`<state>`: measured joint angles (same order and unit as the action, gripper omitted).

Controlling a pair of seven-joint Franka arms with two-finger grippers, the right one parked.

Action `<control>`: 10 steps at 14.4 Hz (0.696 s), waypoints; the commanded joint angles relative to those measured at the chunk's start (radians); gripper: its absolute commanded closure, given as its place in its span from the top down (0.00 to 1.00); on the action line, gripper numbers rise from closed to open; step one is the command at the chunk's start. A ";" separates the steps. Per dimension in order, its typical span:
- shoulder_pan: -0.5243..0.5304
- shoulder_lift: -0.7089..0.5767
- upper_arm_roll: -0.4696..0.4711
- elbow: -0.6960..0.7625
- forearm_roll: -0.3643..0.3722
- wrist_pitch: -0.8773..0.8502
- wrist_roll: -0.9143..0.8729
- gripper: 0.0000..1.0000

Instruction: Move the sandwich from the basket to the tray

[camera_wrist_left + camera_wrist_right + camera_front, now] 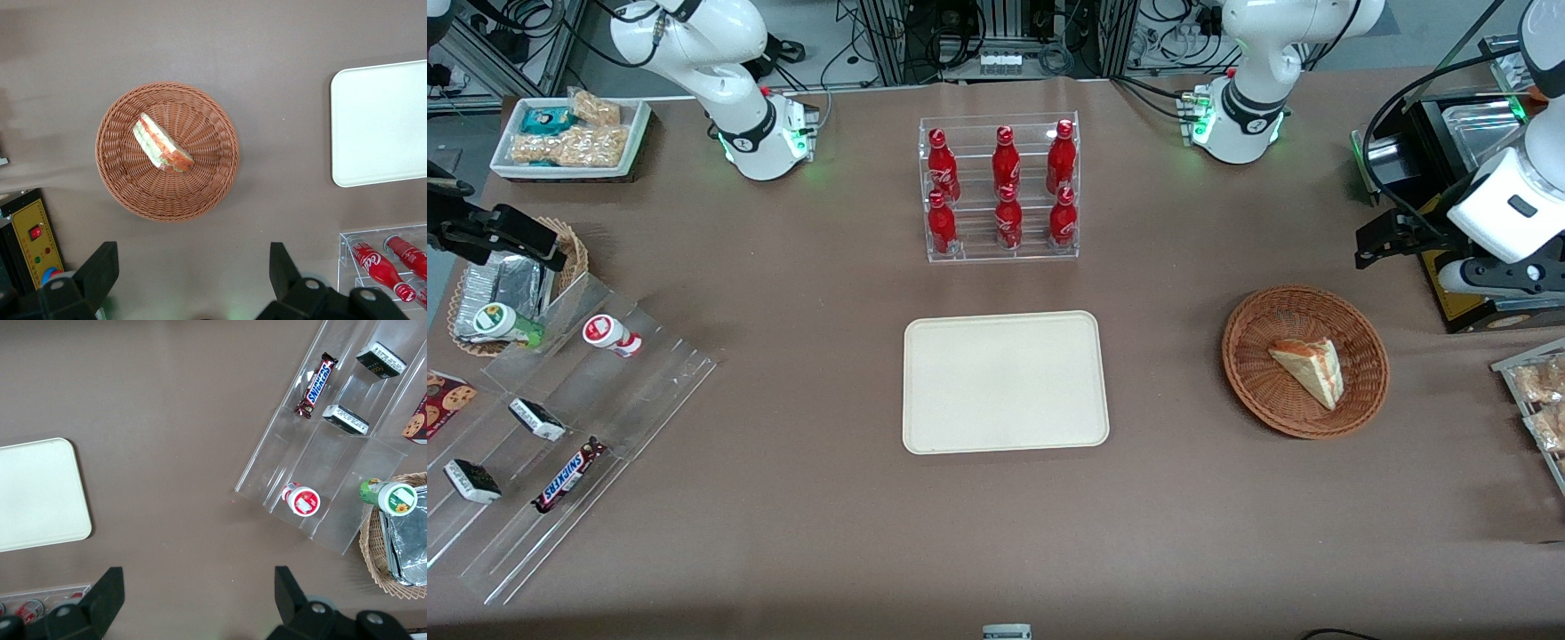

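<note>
The sandwich [1310, 367] [162, 145], a pale wedge with red and green filling, lies in the round reddish-brown wicker basket [1249, 373] [207, 180]. The cream tray [1005, 382] [380, 123] lies flat at the table's middle with nothing on it. My left gripper [1380, 242] [192, 270] hangs above the table, apart from the basket and a little farther from the front camera than it. It is open and wide, with nothing between its black fingers [101, 265].
An acrylic rack of red cola bottles [1000, 187] [383, 263] stands farther from the front camera than the tray. A black box with a yellow panel [1467, 298] [30, 243] and a bin of snack packs [1538, 396] sit near the basket. A stepped acrylic shelf [560, 418] lies toward the parked arm's end.
</note>
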<state>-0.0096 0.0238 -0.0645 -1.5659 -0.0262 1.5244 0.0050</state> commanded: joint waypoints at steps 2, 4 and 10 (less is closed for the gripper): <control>-0.004 0.005 0.000 0.017 -0.006 -0.023 -0.011 1.00; -0.004 0.005 0.000 0.017 -0.009 -0.023 -0.011 1.00; -0.001 0.016 0.002 -0.017 0.006 -0.012 -0.011 1.00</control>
<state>-0.0092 0.0310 -0.0643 -1.5714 -0.0255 1.5213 0.0050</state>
